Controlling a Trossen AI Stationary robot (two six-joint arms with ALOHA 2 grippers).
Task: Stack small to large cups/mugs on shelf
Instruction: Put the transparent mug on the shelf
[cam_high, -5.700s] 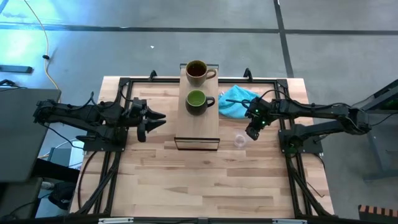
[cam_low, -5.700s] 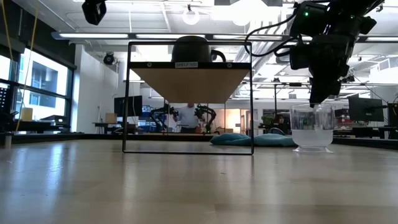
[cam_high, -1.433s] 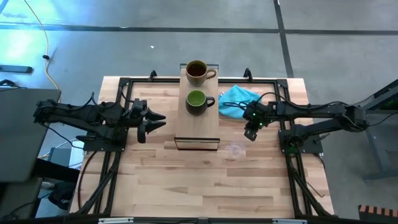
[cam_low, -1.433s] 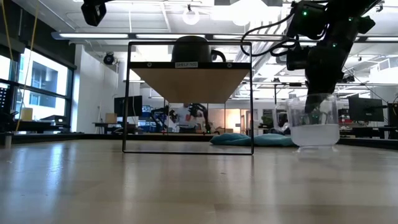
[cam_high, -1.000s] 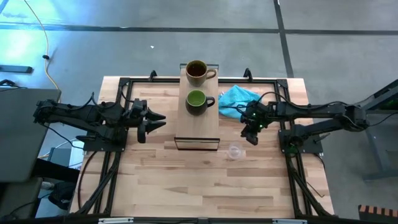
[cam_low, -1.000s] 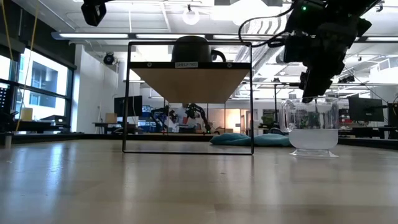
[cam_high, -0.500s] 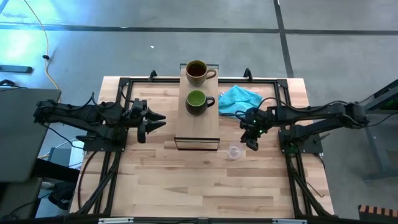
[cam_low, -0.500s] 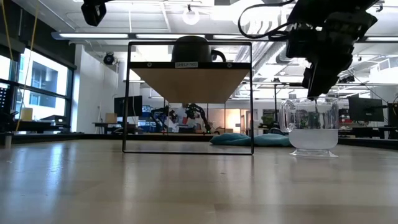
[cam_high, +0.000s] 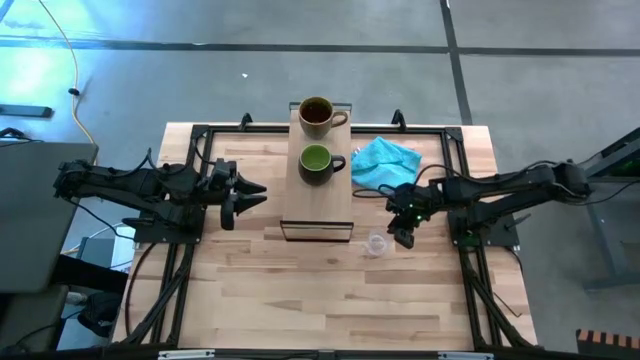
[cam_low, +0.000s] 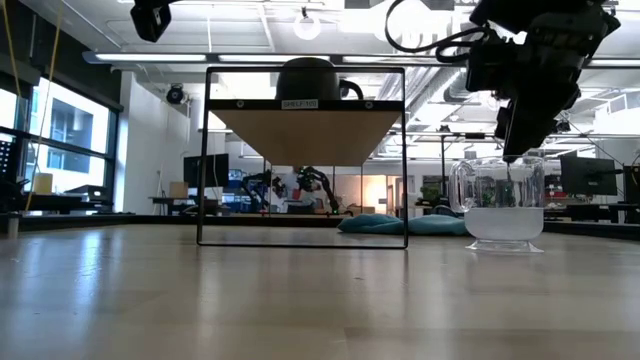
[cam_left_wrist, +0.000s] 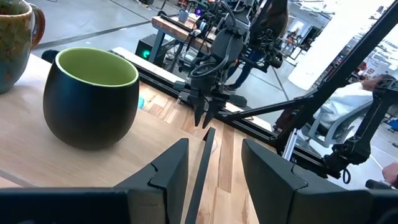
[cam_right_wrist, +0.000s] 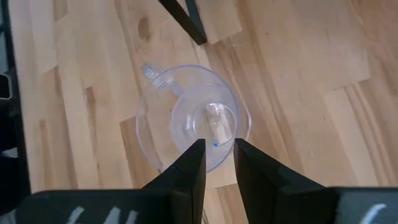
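**Right gripper poised over the glass cup; two mugs on the shelf**

The table (cam_high: 330, 300) fills the middle of the high view, its far corners partly covered by the arms' dark frames. The shelf (cam_high: 322, 205) stands on it near the far edge. Seen from above it is a long pale board, while the low view shows only its dark frame and the underside of the board.

On the shelf, the brown mug (cam_high: 317, 115) sits at the far end. The green mug (cam_high: 318, 163) is just nearer than it, with the near part of the board bare. In the low view only one dark mug top shows above the frame, and which mug it is cannot be told. The left wrist view cuts the brown mug off at the picture's edge.

A turquoise cloth (cam_high: 385, 162) lies crumpled on the table to the right of the shelf.

The left gripper (cam_high: 258, 193) hangs left of the shelf, well apart from it, its fingers spread with nothing between them.

The right gripper (cam_high: 402, 238) hovers over the glass cup (cam_high: 376, 244), fingers a little apart and gripping nothing. The glass cup stands upright on the table, just right of the shelf's near end. It is faint from above, and its handle shows clearly in the low view and the right wrist view.
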